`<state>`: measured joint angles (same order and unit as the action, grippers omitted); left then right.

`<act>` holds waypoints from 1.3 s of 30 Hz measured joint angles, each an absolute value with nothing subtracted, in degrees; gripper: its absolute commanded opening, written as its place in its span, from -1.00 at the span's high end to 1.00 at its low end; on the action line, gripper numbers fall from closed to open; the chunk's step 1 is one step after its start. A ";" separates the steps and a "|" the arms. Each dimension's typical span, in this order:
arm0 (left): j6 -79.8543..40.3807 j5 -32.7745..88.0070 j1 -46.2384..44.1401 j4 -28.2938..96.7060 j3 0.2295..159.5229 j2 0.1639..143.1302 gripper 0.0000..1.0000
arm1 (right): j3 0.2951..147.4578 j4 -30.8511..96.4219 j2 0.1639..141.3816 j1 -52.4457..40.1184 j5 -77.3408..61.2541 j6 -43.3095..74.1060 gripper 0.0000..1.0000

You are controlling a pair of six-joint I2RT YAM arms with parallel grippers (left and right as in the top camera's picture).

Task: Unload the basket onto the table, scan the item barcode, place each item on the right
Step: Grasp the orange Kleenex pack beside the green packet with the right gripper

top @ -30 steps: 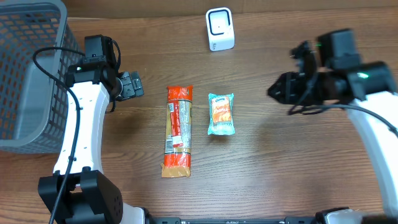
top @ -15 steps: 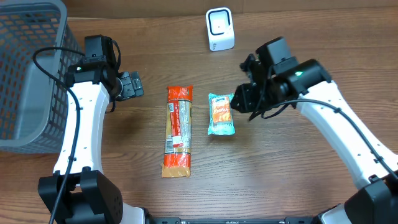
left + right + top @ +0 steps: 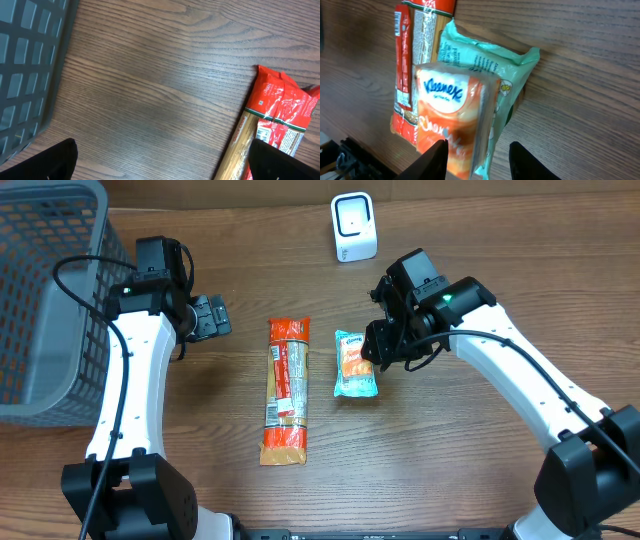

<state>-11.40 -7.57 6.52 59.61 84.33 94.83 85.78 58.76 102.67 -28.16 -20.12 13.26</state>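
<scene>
A small Kleenex tissue pack [image 3: 355,366], orange with a teal wrapper, lies flat mid-table. In the right wrist view the pack [image 3: 465,110] fills the centre. My right gripper [image 3: 376,346] hovers at its right end, part open. Its jaws [image 3: 482,160] straddle the pack's near edge, one finger over the orange face and the other beyond the teal edge over bare wood. A long red spaghetti packet [image 3: 286,390] lies left of the tissues. My left gripper [image 3: 211,317] stands wide open [image 3: 162,165] over bare table, with the packet [image 3: 272,120] by one finger.
A white barcode scanner [image 3: 353,227] stands at the back centre. A grey mesh basket [image 3: 50,300] occupies the left side, its wall [image 3: 25,65] showing in the left wrist view. The table is brown wood.
My right arm has swung left from the table's right side to the tissue pack's right end. Its jaw opening looks the same. The left arm and both packs have not moved.
</scene>
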 measured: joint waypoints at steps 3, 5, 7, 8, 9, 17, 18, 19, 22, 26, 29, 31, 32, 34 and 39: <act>-11.40 -7.57 6.52 59.61 84.33 94.83 -0.99 | 85.78 58.50 103.31 -28.16 -20.12 13.47 0.16; -11.40 -7.57 6.52 59.61 84.33 94.83 -0.99 | 85.78 58.30 103.39 -28.16 -20.10 13.50 0.16; -11.40 -7.57 6.52 59.61 84.33 94.83 -1.00 | 85.78 57.98 103.39 -28.16 -20.10 13.52 0.16; -11.40 -7.57 6.52 59.61 84.33 94.83 -0.99 | 85.78 57.93 103.39 -28.16 -20.12 13.54 0.16; -11.40 -7.57 6.52 59.61 84.33 94.83 -0.99 | 85.78 57.87 103.39 -28.16 -20.10 13.82 0.16; -11.40 -7.57 6.52 59.61 84.33 94.83 -0.99 | 85.78 57.63 103.39 -28.27 -20.10 16.75 0.17; -11.40 -7.57 6.52 59.61 84.33 94.83 -1.00 | 85.78 57.63 103.39 -28.27 -20.12 16.93 0.17; -11.40 -7.57 6.52 59.61 84.33 94.83 -0.99 | 85.78 57.63 103.39 -28.27 -20.10 17.08 0.17; -11.40 -7.57 6.52 59.61 84.33 94.83 -0.99 | 85.78 57.63 103.39 -28.27 -20.10 17.47 0.19; -11.40 -7.57 6.52 59.61 84.33 94.83 -1.00 | 85.78 57.63 103.39 -28.56 -20.08 17.96 0.23; -11.40 -7.57 6.52 59.61 84.33 94.83 -0.99 | 85.78 57.45 103.39 -29.43 -20.08 18.00 0.24; -11.40 -7.57 6.52 59.61 84.33 94.83 -1.00 | 85.76 57.19 103.39 -30.11 -20.08 18.02 0.25; -11.40 -7.57 6.52 59.61 84.33 94.83 -0.99 | 85.73 57.06 103.39 -30.37 -20.10 18.02 0.24; -11.40 -7.57 6.52 59.61 84.33 94.83 -1.00 | 85.69 56.99 103.39 -30.68 -20.10 18.00 0.25; -11.40 -7.57 6.52 59.64 84.33 94.83 -0.99 | 84.82 56.53 103.42 -30.79 -20.08 18.02 0.25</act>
<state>-11.40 -7.57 6.52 59.64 84.33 94.83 84.82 56.53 103.42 -30.79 -20.08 18.02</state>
